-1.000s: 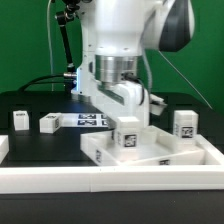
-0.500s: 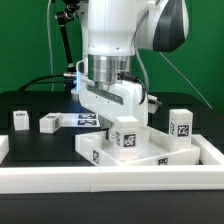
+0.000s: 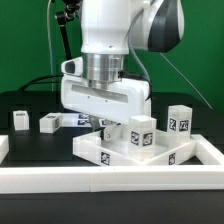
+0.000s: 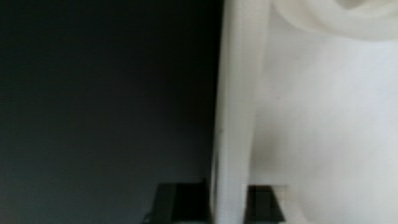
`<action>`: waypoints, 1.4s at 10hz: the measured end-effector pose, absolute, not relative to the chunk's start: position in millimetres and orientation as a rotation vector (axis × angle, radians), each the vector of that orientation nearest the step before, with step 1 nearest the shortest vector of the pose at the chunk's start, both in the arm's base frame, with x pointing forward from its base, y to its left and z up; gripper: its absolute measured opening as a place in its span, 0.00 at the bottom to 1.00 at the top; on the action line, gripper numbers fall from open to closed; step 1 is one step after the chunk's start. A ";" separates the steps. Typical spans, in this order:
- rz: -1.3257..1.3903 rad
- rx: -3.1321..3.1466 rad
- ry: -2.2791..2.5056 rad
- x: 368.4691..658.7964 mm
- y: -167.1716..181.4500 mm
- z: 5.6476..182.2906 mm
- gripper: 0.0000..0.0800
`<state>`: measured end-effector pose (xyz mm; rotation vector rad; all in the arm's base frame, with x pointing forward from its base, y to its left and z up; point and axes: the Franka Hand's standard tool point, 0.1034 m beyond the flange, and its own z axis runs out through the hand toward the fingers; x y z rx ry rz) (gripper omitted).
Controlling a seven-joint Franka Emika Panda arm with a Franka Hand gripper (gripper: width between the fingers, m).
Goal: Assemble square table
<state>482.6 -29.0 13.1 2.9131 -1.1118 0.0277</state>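
Observation:
The square table top [image 3: 120, 157] is a white slab with a raised rim, lying at the front middle of the black table. My gripper [image 3: 104, 126] reaches down onto its far edge. In the wrist view the gripper [image 4: 222, 205] is shut on the slab's rim [image 4: 235, 110], which runs between the two dark fingers [image 4: 178, 204]. One tagged leg [image 3: 142, 135] stands by the slab's middle and another [image 3: 178, 122] at its right end. Two more legs [image 3: 20, 119] [image 3: 49, 122] lie at the exterior view's left.
A long white rail [image 3: 110, 180] borders the table's front. The marker board [image 3: 78, 120] lies behind the gripper. A green backdrop and cables are at the back.
The hand has turned about its vertical axis and the table top has swung with it. The leg by the slab's middle now sits further to the exterior view's right.

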 end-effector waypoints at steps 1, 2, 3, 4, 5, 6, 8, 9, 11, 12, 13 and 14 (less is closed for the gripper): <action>0.029 2.940 -1.037 483.6 -30.6 13.2 0.09; 0.032 2.967 -0.953 483.9 -32.7 13.5 0.09; 0.034 2.993 -0.863 484.1 -34.6 13.7 0.09; 0.033 3.006 -0.816 484.0 -34.8 13.6 0.09; 0.031 3.033 -0.700 484.0 -35.4 13.6 0.09; 0.029 3.051 -0.612 483.9 -35.9 13.5 0.09; 0.025 3.076 -0.434 484.0 -37.2 13.6 0.08; 0.023 3.086 -0.356 483.9 -38.1 13.6 0.08; 0.018 3.095 -0.176 484.1 -39.9 13.6 0.08; 0.016 3.096 -0.118 484.1 -40.8 13.7 0.08; 0.012 3.092 0.017 484.5 -42.2 13.8 0.08; 0.008 3.085 0.114 484.8 -43.8 13.9 0.08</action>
